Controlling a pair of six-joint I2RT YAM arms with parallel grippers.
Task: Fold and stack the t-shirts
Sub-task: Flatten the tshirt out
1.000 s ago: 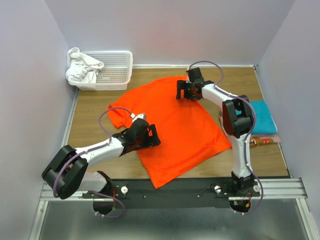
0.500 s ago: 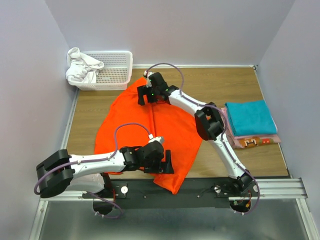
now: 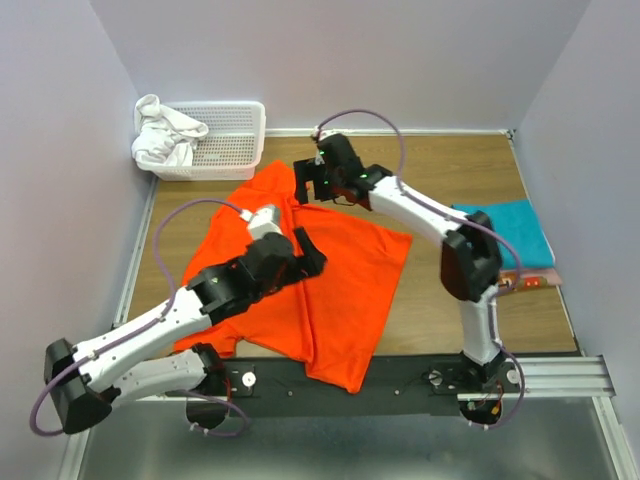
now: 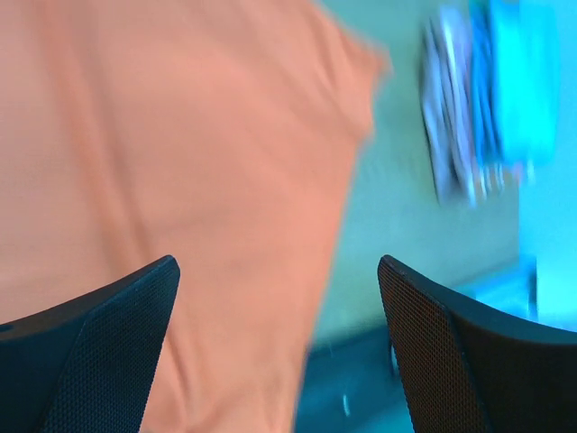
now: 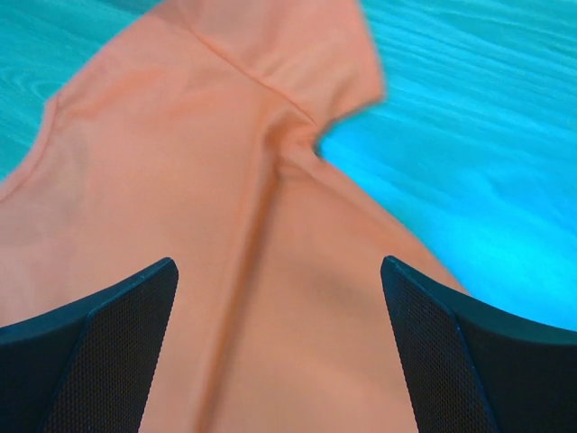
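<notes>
The bright orange t-shirt (image 3: 340, 280) lies rumpled and partly folded over itself on the wooden table, its lower end hanging over the near edge. My left gripper (image 3: 308, 250) hovers open over the shirt's middle; the left wrist view shows orange cloth (image 4: 180, 135) below empty jaws (image 4: 278, 271). My right gripper (image 3: 320, 188) is open above the shirt's far end, with a sleeve and a seam (image 5: 261, 153) under empty jaws (image 5: 279, 271). A folded teal t-shirt (image 3: 512, 232) tops a stack at the right, with a patterned one (image 3: 525, 282) showing beneath it.
A white plastic basket (image 3: 225, 140) stands at the back left with white cloth (image 3: 162, 135) draped over its left rim. Bare wood (image 3: 450, 160) lies between the orange shirt and the stack. A black rail (image 3: 420, 375) runs along the near edge.
The orange shirt, flat a second ago, was folded over and pulled to the left. My left gripper has swung from the near edge up to the shirt's middle; the right one shifted left.
</notes>
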